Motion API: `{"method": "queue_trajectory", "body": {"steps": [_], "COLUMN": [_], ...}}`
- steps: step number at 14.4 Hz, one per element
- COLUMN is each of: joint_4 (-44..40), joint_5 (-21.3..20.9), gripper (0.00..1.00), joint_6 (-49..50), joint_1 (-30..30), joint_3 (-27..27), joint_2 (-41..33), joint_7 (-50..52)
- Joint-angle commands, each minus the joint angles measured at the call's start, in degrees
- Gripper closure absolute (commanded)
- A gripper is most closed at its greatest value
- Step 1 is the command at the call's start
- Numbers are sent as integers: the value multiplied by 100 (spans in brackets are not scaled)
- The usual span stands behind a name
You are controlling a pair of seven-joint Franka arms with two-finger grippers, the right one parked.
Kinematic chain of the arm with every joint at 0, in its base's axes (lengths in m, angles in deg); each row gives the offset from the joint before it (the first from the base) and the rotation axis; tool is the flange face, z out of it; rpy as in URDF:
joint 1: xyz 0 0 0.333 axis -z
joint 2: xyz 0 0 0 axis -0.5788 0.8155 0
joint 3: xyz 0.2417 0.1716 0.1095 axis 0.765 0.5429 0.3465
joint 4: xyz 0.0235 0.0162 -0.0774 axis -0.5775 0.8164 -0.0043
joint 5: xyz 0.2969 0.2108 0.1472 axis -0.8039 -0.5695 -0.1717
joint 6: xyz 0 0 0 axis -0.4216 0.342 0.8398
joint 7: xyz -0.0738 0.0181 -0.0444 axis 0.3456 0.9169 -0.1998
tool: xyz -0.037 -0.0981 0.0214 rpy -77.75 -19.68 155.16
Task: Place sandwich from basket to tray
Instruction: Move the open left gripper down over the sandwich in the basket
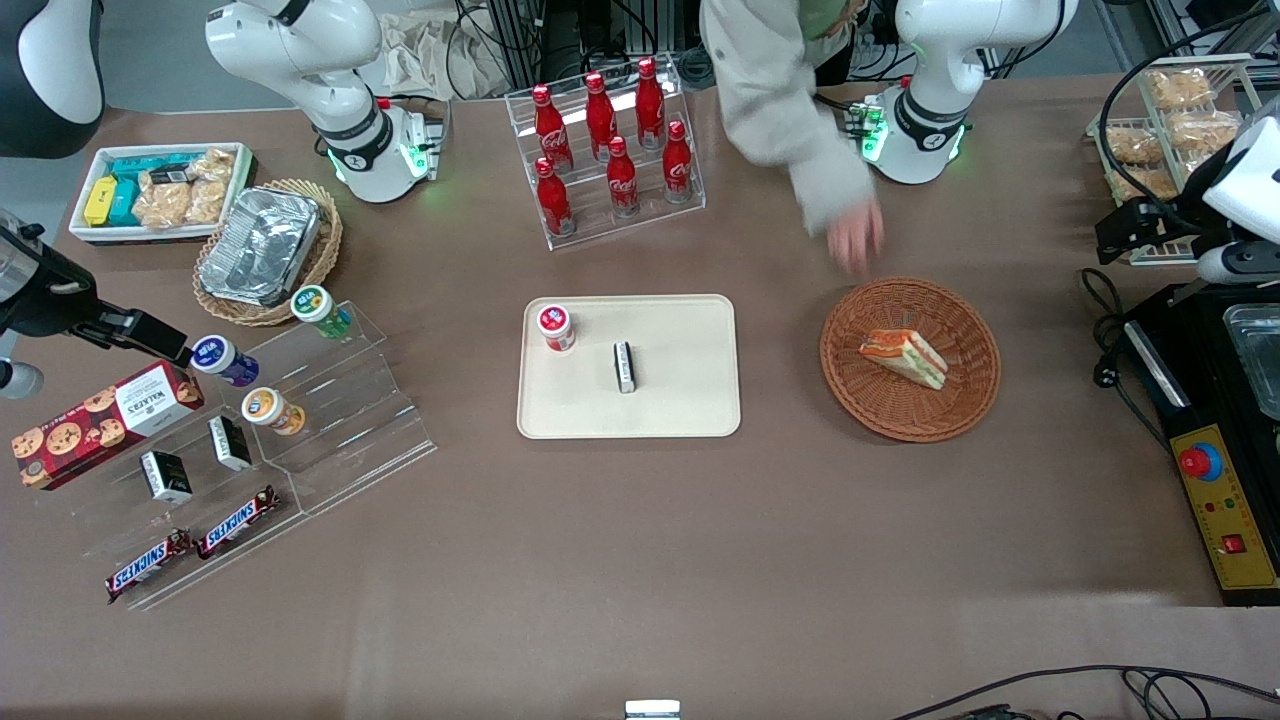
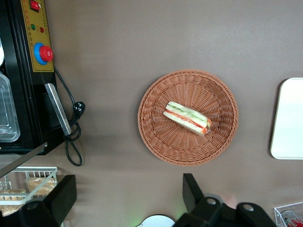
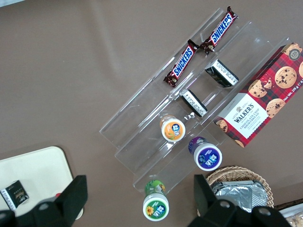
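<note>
The sandwich (image 1: 905, 357) (image 2: 186, 117), a white-bread wedge with orange and green filling, lies on its side in the round reddish-brown basket (image 1: 850, 390) (image 2: 156, 137). The cream tray (image 1: 690, 400) (image 2: 289, 118) sits beside the basket at the table's middle, holding a red-lidded jar (image 1: 556, 326) and a small black box (image 1: 625, 366). My gripper (image 1: 1125, 232) (image 2: 127, 191) hangs high over the working arm's end of the table, off to the side of the basket. It is open wide with nothing between its fingers.
A person's hand (image 1: 855, 235) hovers just past the basket's rim, farther from the front camera. A black machine with a red button (image 1: 1215, 450) and its cable (image 1: 1105, 330) lie close beside the basket. A cola bottle rack (image 1: 610, 150) stands farther back than the tray.
</note>
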Motion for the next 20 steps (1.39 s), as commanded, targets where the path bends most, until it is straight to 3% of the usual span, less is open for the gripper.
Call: {"method": "queue_trajectory", "body": {"steps": [1, 7, 10, 13, 18, 20], "joint_4": [-14, 143, 1316, 2910, 3439, 3659], "joint_5": [33, -29, 68, 68, 428, 428], "gripper": [0, 1, 0, 0, 1, 1], "joint_6": [-23, -32, -730, -2209, -2467, -2554], "joint_1": [65, 127, 109, 231, 408, 417], "joint_3": [51, 60, 69, 51, 51, 42], "joint_2": [-5, 4, -556, -1174, -1078, -1008], "joint_7": [35, -184, -45, 982, 1922, 2765]}}
